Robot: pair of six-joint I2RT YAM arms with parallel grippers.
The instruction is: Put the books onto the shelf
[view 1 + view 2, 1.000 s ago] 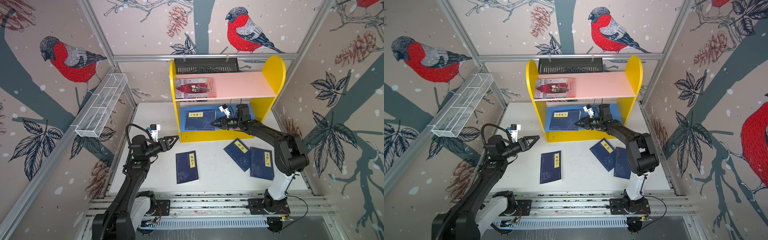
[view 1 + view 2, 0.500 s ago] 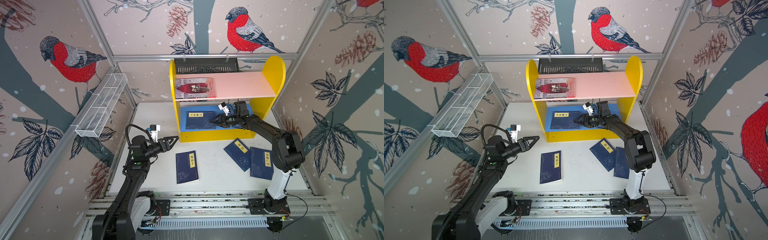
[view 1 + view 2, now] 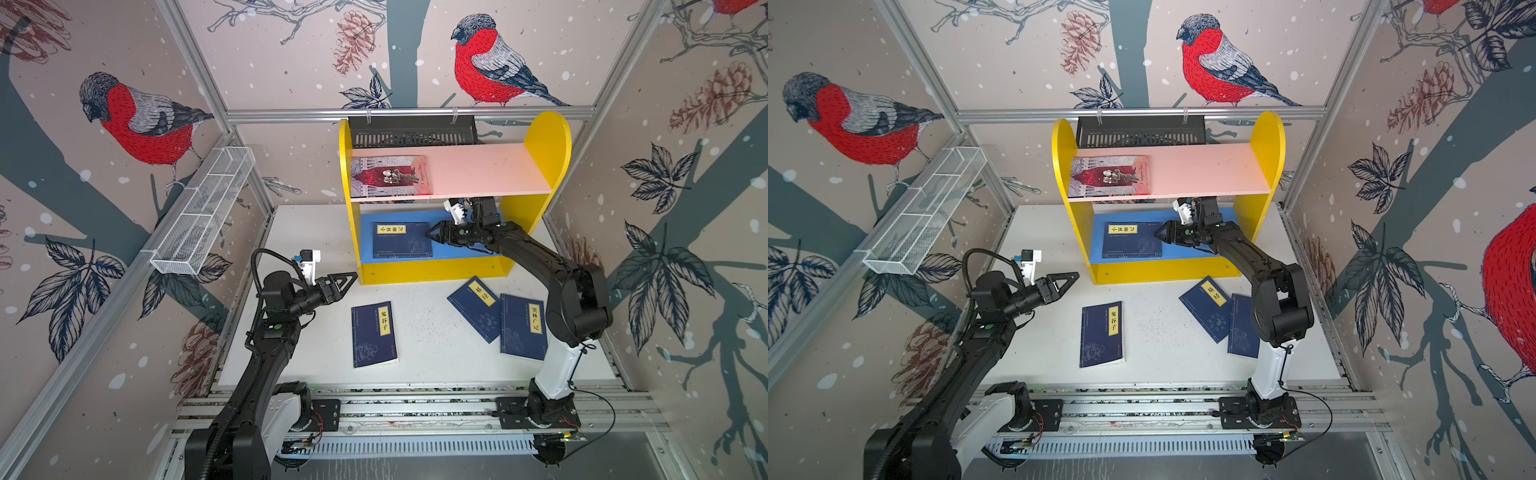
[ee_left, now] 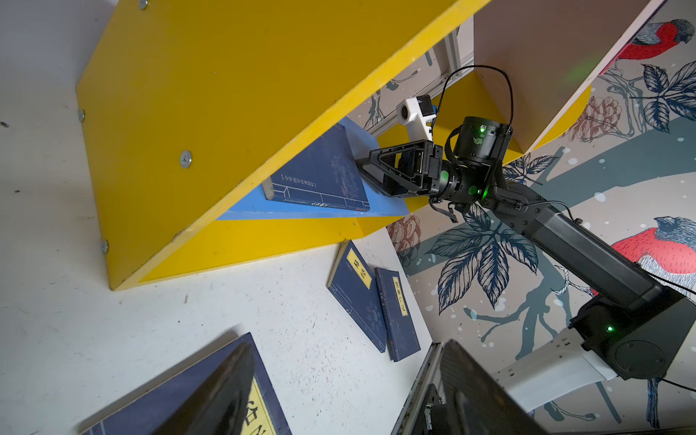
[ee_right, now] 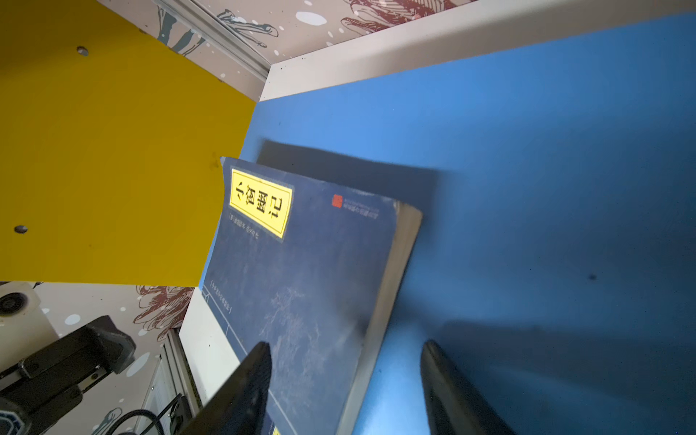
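On white tabletop (image 3: 432, 361) within bird-papered walls (image 3: 291, 62), three navy books (image 3: 374, 336), left hand (image 3: 353, 276) spread, right hand (image 3: 429, 234) spread

I have my right gripper (image 3: 430, 235) inside the low gap under the pink board (image 3: 478, 174), with a blue book (image 3: 401, 241) right at its tips. Beside that book the blue board (image 3: 449, 257) is bare. Open table (image 3: 428, 345) lies between the loose books (image 3: 374, 334).

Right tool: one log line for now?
right tool: open | navy book: flat on blue board | left tool: open, empty
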